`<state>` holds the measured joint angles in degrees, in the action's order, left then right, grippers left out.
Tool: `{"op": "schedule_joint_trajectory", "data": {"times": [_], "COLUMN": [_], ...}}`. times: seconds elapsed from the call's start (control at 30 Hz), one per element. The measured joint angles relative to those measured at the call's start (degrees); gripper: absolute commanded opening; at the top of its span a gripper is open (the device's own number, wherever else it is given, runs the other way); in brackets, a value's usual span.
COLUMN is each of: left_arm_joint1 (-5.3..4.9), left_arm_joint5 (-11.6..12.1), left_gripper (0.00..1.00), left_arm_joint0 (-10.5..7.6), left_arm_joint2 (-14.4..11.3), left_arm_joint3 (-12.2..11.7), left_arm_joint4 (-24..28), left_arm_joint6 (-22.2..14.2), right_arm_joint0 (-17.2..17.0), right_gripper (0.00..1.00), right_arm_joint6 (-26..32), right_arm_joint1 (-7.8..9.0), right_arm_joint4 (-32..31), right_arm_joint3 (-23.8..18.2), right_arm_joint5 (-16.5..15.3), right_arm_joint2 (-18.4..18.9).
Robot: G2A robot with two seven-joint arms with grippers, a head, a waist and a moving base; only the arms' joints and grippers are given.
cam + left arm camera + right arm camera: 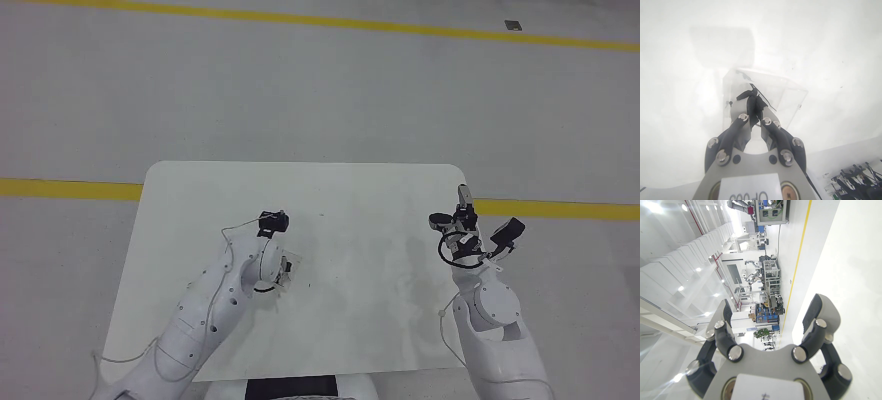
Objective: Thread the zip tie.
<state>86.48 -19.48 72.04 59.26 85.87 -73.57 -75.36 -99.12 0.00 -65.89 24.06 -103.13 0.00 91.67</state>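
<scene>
Left gripper (754, 99): I am pinching the zip tie (765, 100) over the clear box (791, 94), right gripper (770, 306) gaping empty, threading apparently unfinished.

White table (380, 200) on grey floor (300, 90) crossed by yellow lines (60, 187). Left gripper (272, 222) over the table's left-middle part, small clear box (290, 268) just beside that arm. Right gripper (472, 228) at the table's right edge, fingers spread wide, well apart from the left.
</scene>
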Motion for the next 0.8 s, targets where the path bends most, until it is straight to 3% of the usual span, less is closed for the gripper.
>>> {"op": "schedule_joint_trajectory", "data": {"times": [0.17, 0.8], "left_arm_joint1": [-0.39, -1.89], "left_arm_joint5": [0.00, 0.75], "left_gripper": [0.00, 0.00], "left_arm_joint0": [1.79, 5.28], "left_arm_joint2": [0.99, 2.94], "left_arm_joint3": [4.00, 13.26], "left_arm_joint4": [-1.07, -1.58], "left_arm_joint6": [-1.61, -4.29], "right_arm_joint0": [0.00, 0.00], "right_gripper": [1.00, 1.00], "right_arm_joint6": [0.00, 0.00], "right_arm_joint1": [0.00, 0.00], "right_arm_joint4": [0.00, 0.00], "right_arm_joint3": [0.00, 0.00], "right_arm_joint5": [0.00, 0.00], "right_arm_joint2": [0.00, 0.00]}}
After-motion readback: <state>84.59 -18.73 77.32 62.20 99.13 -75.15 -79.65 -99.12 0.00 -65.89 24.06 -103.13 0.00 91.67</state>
